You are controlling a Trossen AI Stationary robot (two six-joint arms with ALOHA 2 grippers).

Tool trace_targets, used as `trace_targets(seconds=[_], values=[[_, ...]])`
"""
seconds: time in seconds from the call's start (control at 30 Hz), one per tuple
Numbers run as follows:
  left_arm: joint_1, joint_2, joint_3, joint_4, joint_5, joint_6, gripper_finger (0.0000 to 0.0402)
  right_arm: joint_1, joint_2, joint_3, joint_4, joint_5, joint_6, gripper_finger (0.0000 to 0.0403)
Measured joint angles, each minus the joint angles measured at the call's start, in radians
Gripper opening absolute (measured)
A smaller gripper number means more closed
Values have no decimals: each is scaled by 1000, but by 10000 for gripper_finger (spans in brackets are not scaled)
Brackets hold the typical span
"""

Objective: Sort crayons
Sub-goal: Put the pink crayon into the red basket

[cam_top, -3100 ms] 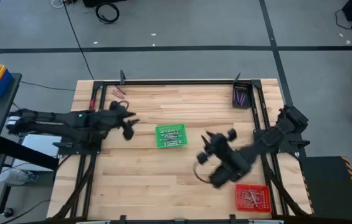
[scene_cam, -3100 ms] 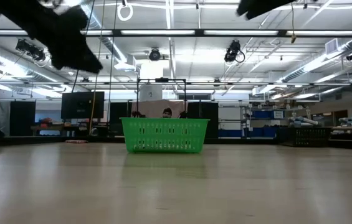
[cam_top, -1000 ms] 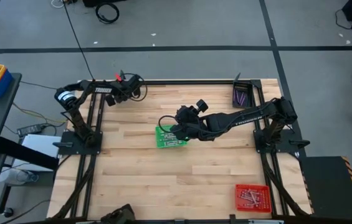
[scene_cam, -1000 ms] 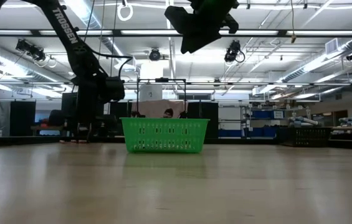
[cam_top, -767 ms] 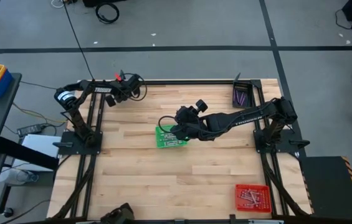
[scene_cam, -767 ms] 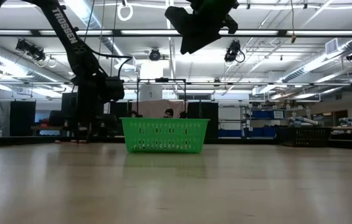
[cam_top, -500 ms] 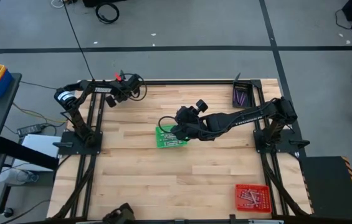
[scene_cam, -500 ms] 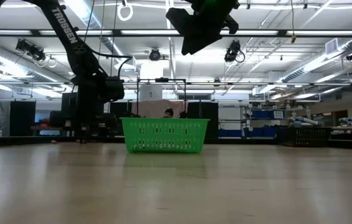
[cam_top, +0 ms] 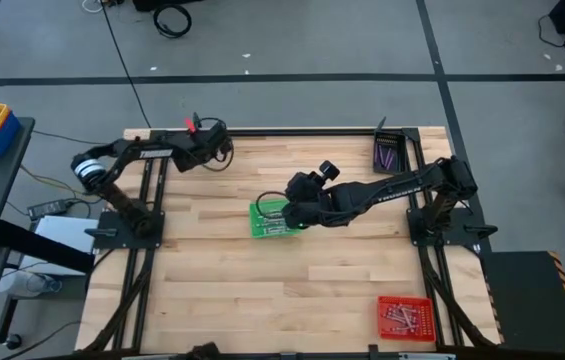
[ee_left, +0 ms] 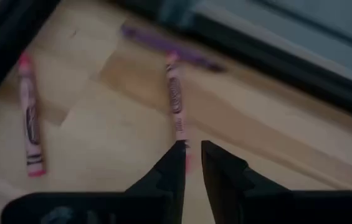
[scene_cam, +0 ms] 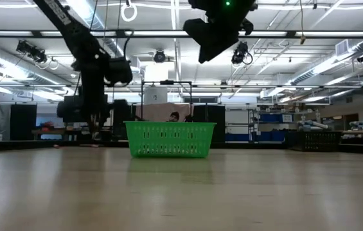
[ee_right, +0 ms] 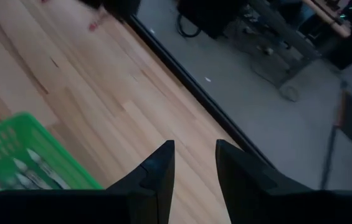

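Observation:
In the left wrist view my left gripper (ee_left: 190, 158) is part open above a pink crayon (ee_left: 176, 102) at the table's far left corner. A second pink crayon (ee_left: 30, 121) and a purple crayon (ee_left: 169, 51) lie flat on the wood nearby. In the high view the left gripper (cam_top: 200, 155) hides these crayons. My right gripper (ee_right: 191, 155) hangs open over the green tray (cam_top: 274, 220), which holds pale crayons (ee_right: 23, 163). In the low view it shows above the green tray (scene_cam: 169, 139). My left gripper has the pink crayon's near end (ee_left: 182, 140) beneath its two fingertips, not yet pinched. The fingers slant down from above, and the crayon runs on ahead of them, in line with them.
A dark tray (cam_top: 386, 155) with purple crayons stands at the far right corner, and a red tray (cam_top: 404, 318) with crayons at the near right. Black frame rails (cam_top: 292, 131) run along the table's edges. Bare wood lies between the trays.
My left arm has come down toward the table at the far left corner, and its gripper now stands lower in the low view. My right gripper has moved across to over the green tray.

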Motion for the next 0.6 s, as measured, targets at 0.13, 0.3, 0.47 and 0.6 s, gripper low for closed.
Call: trace_targets(seconds=[0.13,0.3,0.47,0.6], values=[[-102,-77,-3,1,-38,97,53,19,-5,0,-121,64,70,121],[-290,-151,-3,29,-82,195,34,40,-23,0,-196,156,164,121],[-491,-189,-2,127,-108,282,15,53,-37,0,-203,182,187,121],[-597,-199,-2,113,-199,298,10,62,-38,0,-191,183,185,121]])
